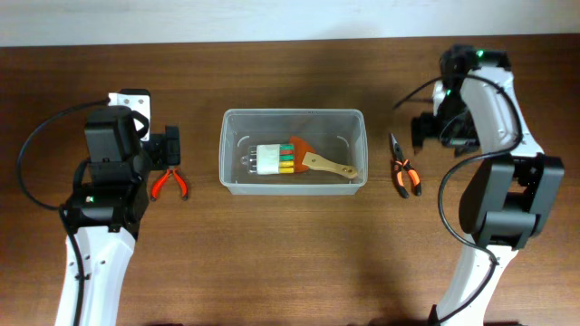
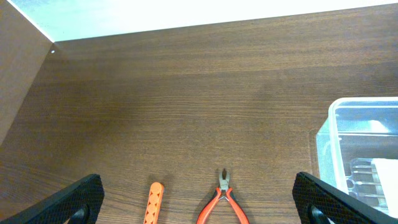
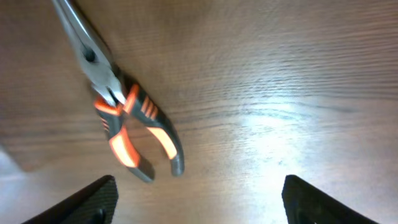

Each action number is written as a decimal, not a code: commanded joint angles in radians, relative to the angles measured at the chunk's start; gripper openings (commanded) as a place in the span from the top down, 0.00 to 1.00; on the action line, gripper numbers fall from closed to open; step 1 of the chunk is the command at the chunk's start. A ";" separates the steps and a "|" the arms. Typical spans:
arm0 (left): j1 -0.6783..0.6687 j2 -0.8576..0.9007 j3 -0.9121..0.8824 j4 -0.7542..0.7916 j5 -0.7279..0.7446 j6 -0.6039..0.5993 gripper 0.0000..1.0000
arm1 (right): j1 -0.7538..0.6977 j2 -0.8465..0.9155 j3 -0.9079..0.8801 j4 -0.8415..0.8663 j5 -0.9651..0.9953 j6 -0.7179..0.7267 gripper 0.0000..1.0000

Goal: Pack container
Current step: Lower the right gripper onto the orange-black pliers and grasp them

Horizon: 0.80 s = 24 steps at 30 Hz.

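Note:
The container (image 1: 225,154), a large clear bin, stands mid-table; its corner shows in the left wrist view (image 2: 348,115). Inside lie a small clear case with coloured pieces (image 1: 270,159) and a wooden-handled brush (image 1: 324,163). Red-handled cutters (image 1: 169,184) lie left of the bin, between my left fingers in the left wrist view (image 2: 222,198), beside an orange strip (image 2: 153,202). My left gripper (image 1: 169,148) (image 2: 199,208) is open and empty above them. Orange-and-black pliers (image 1: 404,172) (image 3: 124,124) lie right of the bin. My right gripper (image 1: 424,134) (image 3: 199,205) is open and empty just beside them.
The brown wooden table (image 1: 290,263) ends at a white wall along the back edge (image 1: 290,18). Both arms' cables loop beside their wrists and forearms.

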 commanded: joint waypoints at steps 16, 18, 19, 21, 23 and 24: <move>0.003 0.002 0.019 0.002 0.001 0.016 0.01 | 0.005 0.000 -0.300 0.251 -0.100 -0.229 0.25; 0.003 0.002 0.019 0.002 0.001 0.016 0.01 | 0.005 0.000 -0.322 0.280 -0.100 -0.247 0.28; 0.003 0.002 0.019 0.002 0.001 0.016 0.01 | 0.005 0.000 -0.335 0.298 -0.099 -0.252 0.30; 0.003 0.002 0.019 0.002 0.001 0.016 0.01 | 0.005 0.000 -0.348 0.322 -0.100 -0.255 0.32; 0.003 0.002 0.019 0.002 0.001 0.016 0.01 | 0.005 0.000 -0.360 0.348 -0.100 -0.263 0.35; 0.003 0.002 0.019 0.002 0.001 0.016 0.01 | 0.005 0.000 -0.365 0.359 -0.100 -0.270 0.37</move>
